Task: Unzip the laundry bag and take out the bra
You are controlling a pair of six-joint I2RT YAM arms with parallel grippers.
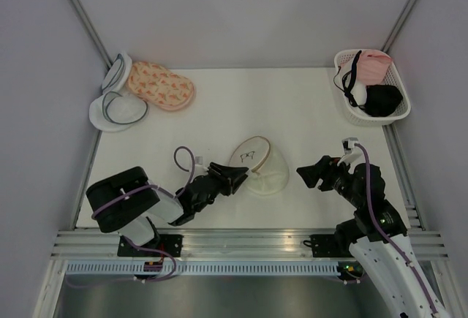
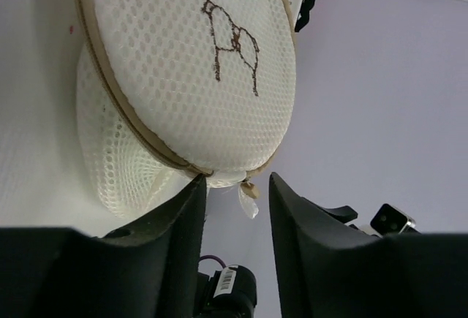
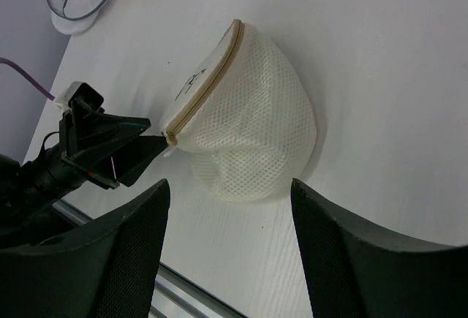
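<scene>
The laundry bag point(image 1: 261, 164) lay in the middle of the table point(image 1: 219, 113), light and floppy by my judgement, best pinched at the zip pull point(image 2: 248, 192) on its rim. My left gripper point(image 2: 236, 180) stood slightly open around that pull; the right gripper point(image 3: 229, 185) hung wide open, apart from it

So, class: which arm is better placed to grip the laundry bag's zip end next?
Left. The left fingers straddle the rim end of the laundry bag, where a small tab hangs, not yet closed on it. The right fingers stand open, apart from the bag on its other side.
</scene>
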